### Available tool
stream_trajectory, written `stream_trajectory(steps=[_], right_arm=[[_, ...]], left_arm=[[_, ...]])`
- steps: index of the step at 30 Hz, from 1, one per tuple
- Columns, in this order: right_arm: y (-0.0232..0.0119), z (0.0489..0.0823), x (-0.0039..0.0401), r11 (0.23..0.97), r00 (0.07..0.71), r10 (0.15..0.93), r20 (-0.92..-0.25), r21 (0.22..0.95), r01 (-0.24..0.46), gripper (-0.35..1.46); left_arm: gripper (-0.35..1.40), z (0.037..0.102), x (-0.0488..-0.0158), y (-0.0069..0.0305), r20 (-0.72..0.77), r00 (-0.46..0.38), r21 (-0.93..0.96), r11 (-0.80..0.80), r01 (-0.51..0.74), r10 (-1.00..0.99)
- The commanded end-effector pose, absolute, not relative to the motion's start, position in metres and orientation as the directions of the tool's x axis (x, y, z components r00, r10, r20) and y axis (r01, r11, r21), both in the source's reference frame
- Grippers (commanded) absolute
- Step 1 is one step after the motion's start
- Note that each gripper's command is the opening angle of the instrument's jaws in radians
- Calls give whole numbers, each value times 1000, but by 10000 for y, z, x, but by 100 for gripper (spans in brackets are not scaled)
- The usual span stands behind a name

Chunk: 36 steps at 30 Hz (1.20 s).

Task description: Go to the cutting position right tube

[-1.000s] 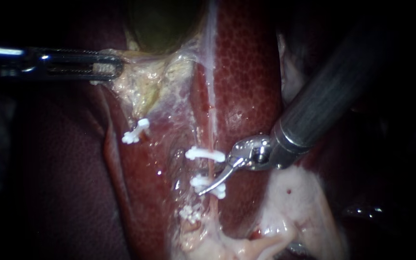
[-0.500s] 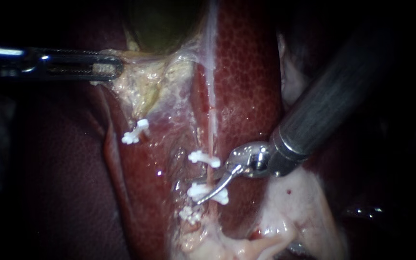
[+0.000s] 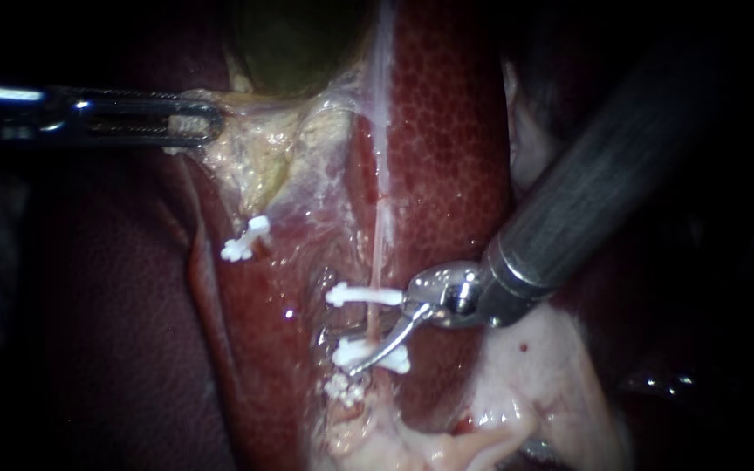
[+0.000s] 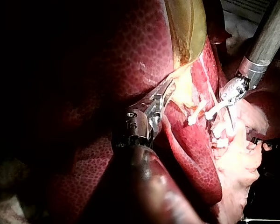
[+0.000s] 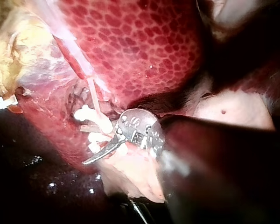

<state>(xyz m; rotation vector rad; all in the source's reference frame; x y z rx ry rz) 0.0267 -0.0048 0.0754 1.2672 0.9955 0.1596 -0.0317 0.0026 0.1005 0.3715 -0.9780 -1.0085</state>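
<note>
The right tube [image 3: 377,249] is a thin pink strand running down the liver [image 3: 447,131]. It carries an upper white clip [image 3: 364,295], a lower clip [image 3: 375,356] and a third clip [image 3: 342,388] below. My right instrument [image 3: 349,347] comes from the upper right with curved blades open astride the tube between the upper and lower clips. One blade [image 3: 386,342] shows clearly; the other is mostly hidden behind the tube. In the right wrist view the blades [image 5: 94,143] sit by the clips [image 5: 86,113]. My left instrument [image 3: 189,124] is shut on gallbladder tissue [image 3: 255,148].
Another white clip [image 3: 244,240] sits on the left tube below the yellowish gallbladder tissue. Pale fatty tissue [image 3: 534,366] lies under my right instrument's shaft [image 3: 604,174]. In the left wrist view my left instrument [image 4: 159,100] holds the tissue edge, with my right instrument [image 4: 229,91] beyond.
My right instrument has slid left and slightly down, bringing its blades around the right tube between the clips. The upper clip has been nudged down and left. My left instrument stays still.
</note>
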Motion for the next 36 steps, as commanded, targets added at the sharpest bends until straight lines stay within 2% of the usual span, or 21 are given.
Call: stream_trajectory(steps=[1,14,36], right_arm=[[-48,755,269,347,590,607,-533,845,407,116],[-45,756,278,337,553,643,-531,843,419,116],[-44,753,276,331,555,645,-525,847,417,116]], left_arm=[[-35,1005,-317,26,512,175,666,517,538,-841],[-35,1005,-318,26,512,175,666,517,538,-841],[-35,1005,-318,25,512,175,666,517,538,-841]])
